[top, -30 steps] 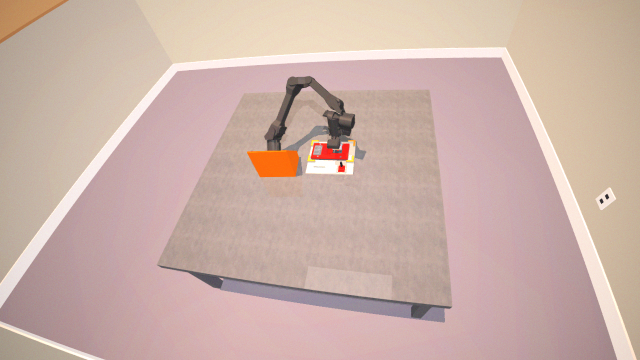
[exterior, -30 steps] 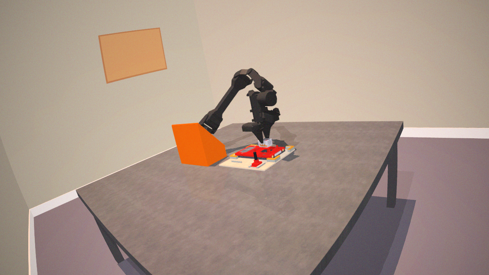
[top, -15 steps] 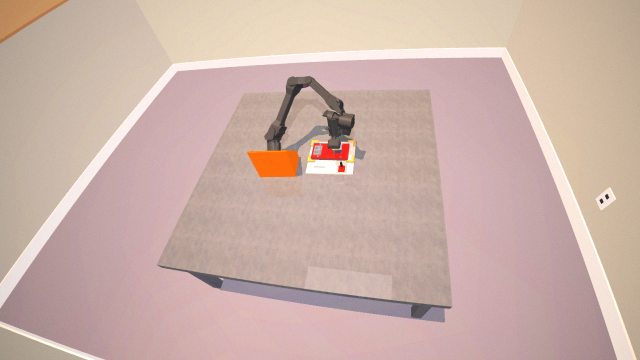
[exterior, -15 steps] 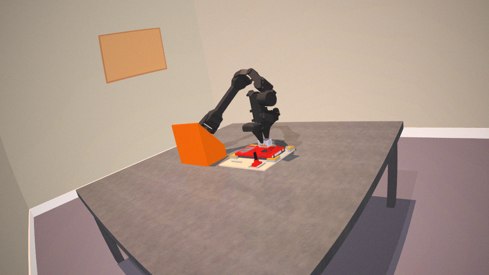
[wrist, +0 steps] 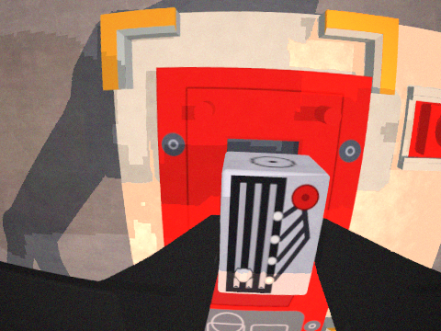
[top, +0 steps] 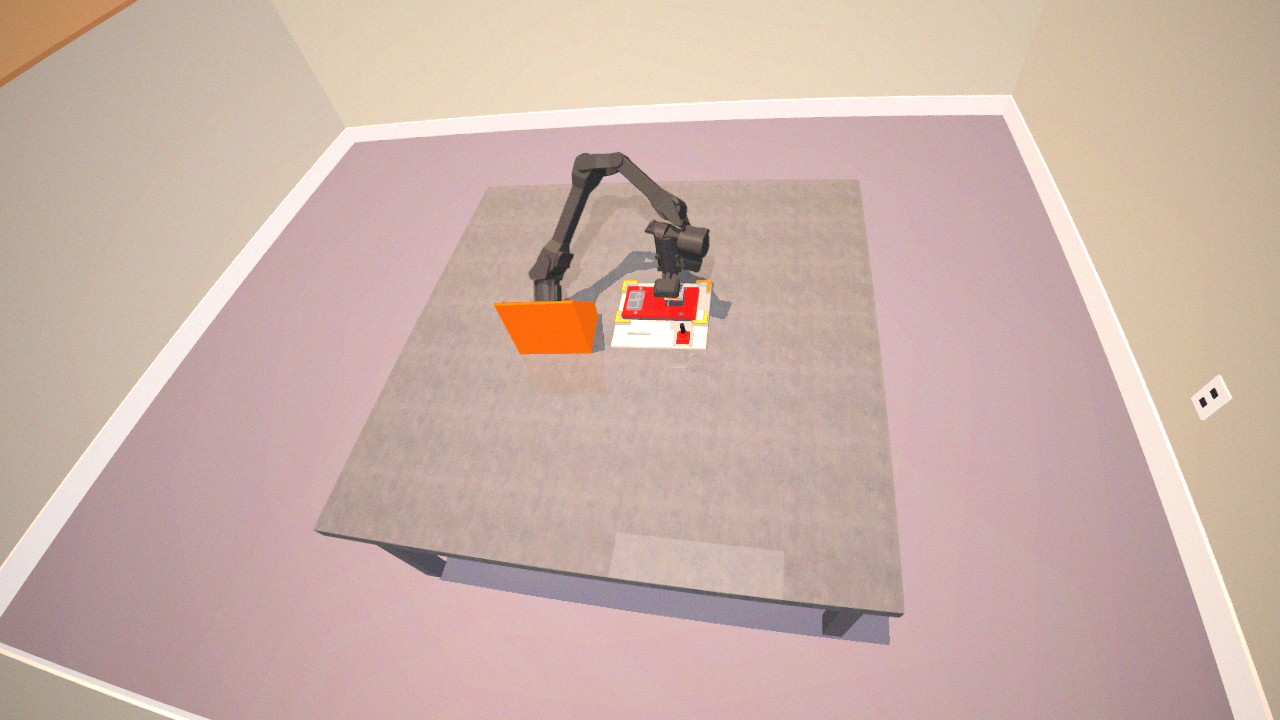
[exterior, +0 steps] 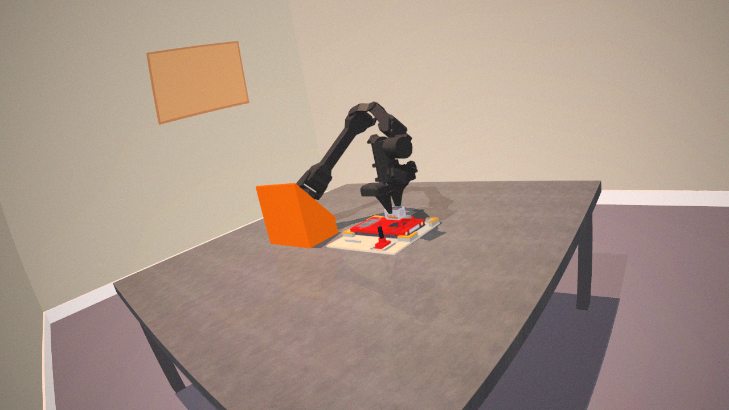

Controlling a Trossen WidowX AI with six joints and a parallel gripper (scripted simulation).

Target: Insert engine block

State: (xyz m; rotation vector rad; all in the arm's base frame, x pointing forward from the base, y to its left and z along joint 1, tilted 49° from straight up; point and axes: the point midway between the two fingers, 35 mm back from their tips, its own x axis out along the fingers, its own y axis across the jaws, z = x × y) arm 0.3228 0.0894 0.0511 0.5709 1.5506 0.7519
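My gripper (exterior: 394, 208) (wrist: 266, 227) is shut on the light grey engine block (exterior: 395, 214) (wrist: 322, 184), with one finger on each side. The block's upper face shows dark stripes and a red round cap. It is upright above the red car body (top: 657, 312) (exterior: 368, 230) (wrist: 257, 115), roughly square to it in the wrist view. Part of the dark opening (wrist: 263, 145) shows beyond the block; the rest is hidden under it. The block's underside is hidden, and I cannot tell its exact height. I cannot make out the slot or the rib.
The car body lies on a cream board (top: 657, 342) (exterior: 351, 246) (wrist: 239, 41) between yellow corner brackets (wrist: 138, 20) (exterior: 407, 237). A red piece with a black upright stick (top: 682, 337) (exterior: 381, 244) stands beside the body. A large orange block (top: 550, 329) (exterior: 285, 214) stands near the arm's base.
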